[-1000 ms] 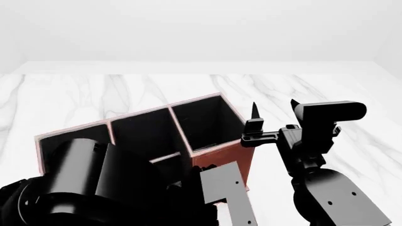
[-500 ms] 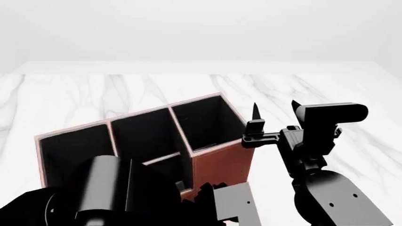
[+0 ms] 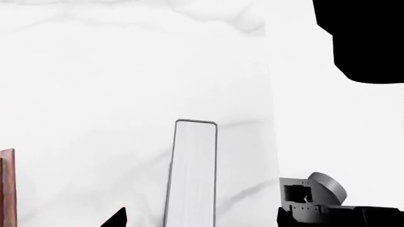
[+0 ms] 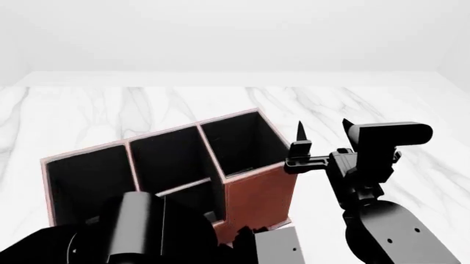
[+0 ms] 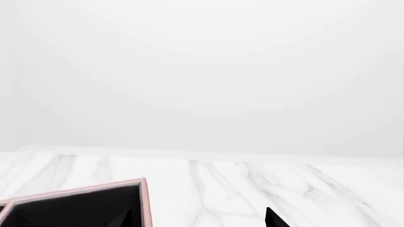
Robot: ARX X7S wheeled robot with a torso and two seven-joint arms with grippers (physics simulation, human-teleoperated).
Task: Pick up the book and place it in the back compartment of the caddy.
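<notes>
I read the scene from left to right. Near left in my head view, my left arm (image 4: 140, 231) fills the lower corner as a dark cylinder. In the left wrist view its left hand (image 3: 200, 220) shows two dark fingertips set apart on either side of the book (image 3: 192, 175). The book appears as a tall white page edge in a thin dark outline; I cannot tell whether the tips touch it.

At centre, the caddy (image 4: 257, 190) stands on the white marbled table (image 4: 110, 110). Its black-lined compartments are open upward, and one end is taller.

To the right, just beside the caddy's right end, my right hand (image 4: 322, 129) hovers with its two pointed fingers spread, gripping nothing.
</notes>
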